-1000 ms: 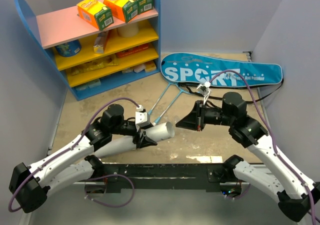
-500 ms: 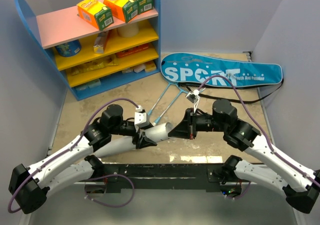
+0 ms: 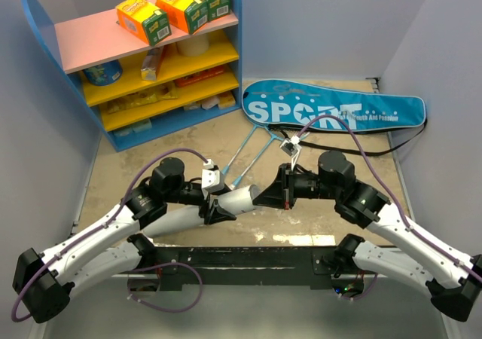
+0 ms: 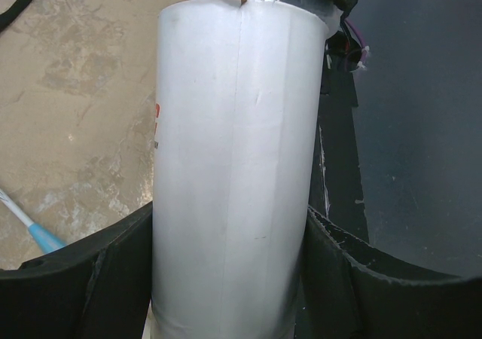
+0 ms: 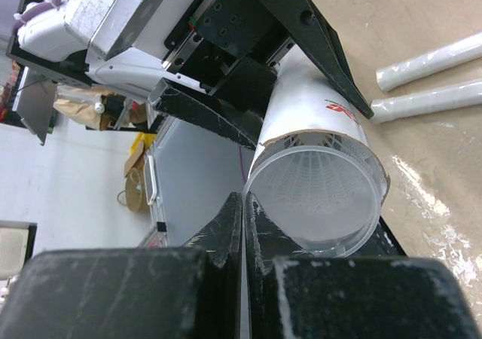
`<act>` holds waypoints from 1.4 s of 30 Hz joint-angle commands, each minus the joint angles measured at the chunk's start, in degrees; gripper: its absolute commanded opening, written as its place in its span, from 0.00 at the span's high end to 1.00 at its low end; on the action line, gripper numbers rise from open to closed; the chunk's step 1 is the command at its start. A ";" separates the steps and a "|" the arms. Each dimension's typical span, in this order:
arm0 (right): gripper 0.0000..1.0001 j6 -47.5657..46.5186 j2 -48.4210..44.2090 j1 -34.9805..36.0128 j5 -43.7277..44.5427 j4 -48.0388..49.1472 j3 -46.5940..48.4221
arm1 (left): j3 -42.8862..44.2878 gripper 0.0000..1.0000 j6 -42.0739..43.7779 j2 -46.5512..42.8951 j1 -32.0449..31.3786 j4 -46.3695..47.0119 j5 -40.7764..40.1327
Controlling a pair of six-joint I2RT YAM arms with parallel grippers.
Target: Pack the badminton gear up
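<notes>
My left gripper [image 3: 217,208] [image 4: 230,241] is shut on a white tube [image 3: 239,199] [image 4: 233,151], one finger on each side of it. The tube lies tilted, its mouth to the right under a translucent cap [image 5: 316,196]. A white shuttlecock [image 5: 322,179] shows through that cap. My right gripper [image 3: 263,196] [image 5: 243,202] is shut and empty, its tips against the cap's left rim. Two thin light-blue rackets [image 3: 252,147] lie behind, with their white handles [image 5: 429,59] on the table. The blue bag [image 3: 331,111] lettered "SPORT" lies at the back right.
A blue shelf unit [image 3: 151,68] stands at the back left, with three orange-green boxes [image 3: 143,19] on top. The bag's black strap [image 3: 376,149] trails on the table beside my right arm. Grey walls close in both sides.
My right gripper has moved left and nearer, from beside the rackets up to the tube's capped mouth. The left arm and tube have not moved.
</notes>
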 commanded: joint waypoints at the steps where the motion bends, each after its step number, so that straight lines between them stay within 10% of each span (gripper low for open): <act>1: 1.00 0.42 -0.40 0.35 0.94 4.06 -0.86 | 2.05 1.00 0.18 -1.01 -0.15 3.59 2.29; 19: 0.97 1.65 2.23 2.02 0.15 9.51 -1.83 | 1.97 1.00 0.18 -1.01 -0.15 3.58 2.21; 28: 0.49 6.39 1.35 3.69 -0.03 17.07 -8.59 | 1.97 1.00 0.18 -1.27 -0.15 3.67 2.20; 42: 0.40 6.13 0.13 3.78 10.07 11.63 -7.98 | 1.79 1.00 0.01 -1.80 -0.15 3.94 2.73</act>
